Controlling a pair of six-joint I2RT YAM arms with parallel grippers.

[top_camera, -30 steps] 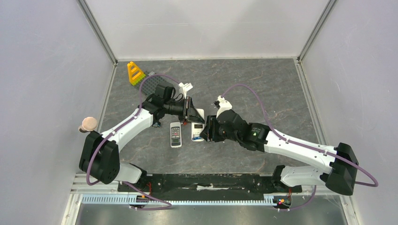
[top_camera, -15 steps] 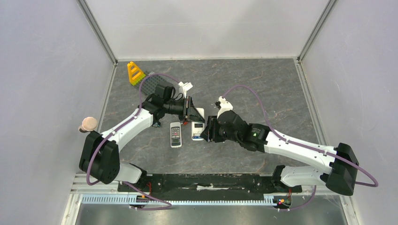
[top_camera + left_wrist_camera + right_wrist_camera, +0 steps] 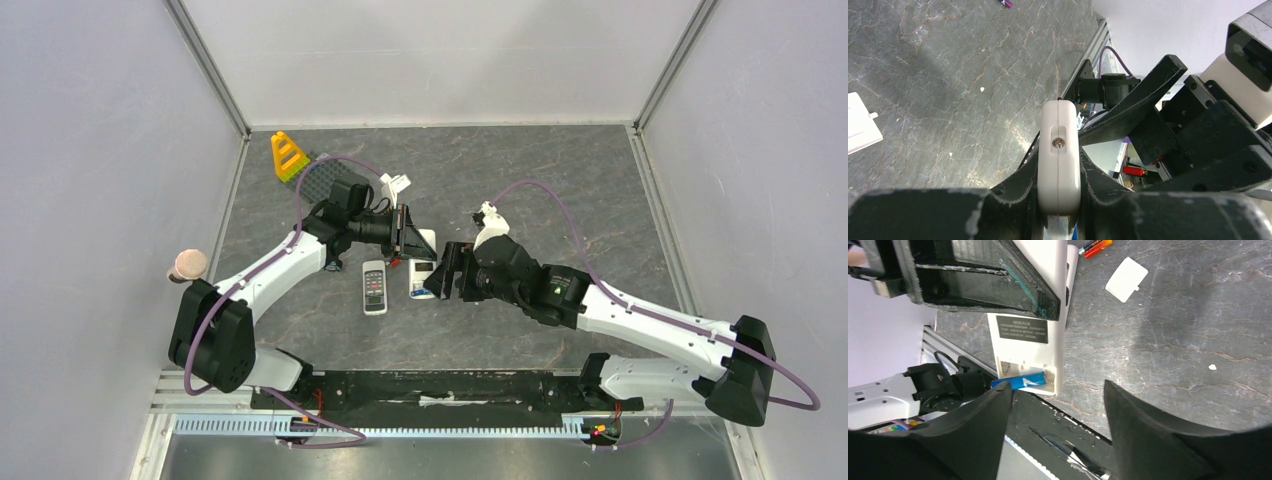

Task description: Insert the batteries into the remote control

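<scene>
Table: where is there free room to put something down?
Free: the far right of the table, beyond the right arm; also the near strip in front of the gray remote and white remote. Crowded: far left to centre, from the yellow block to the left claw and right claw.

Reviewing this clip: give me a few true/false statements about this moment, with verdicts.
1. The left gripper is clamped on the white remote. True.
2. The right gripper holds the blue battery. False: its jaws stand open and empty; the blue battery sits in the remote's open compartment.
3. The battery cover lies loose on the table. True.
4. The red-orange batteries are in the compartment. False: they lie on the table beyond the remote.
</scene>
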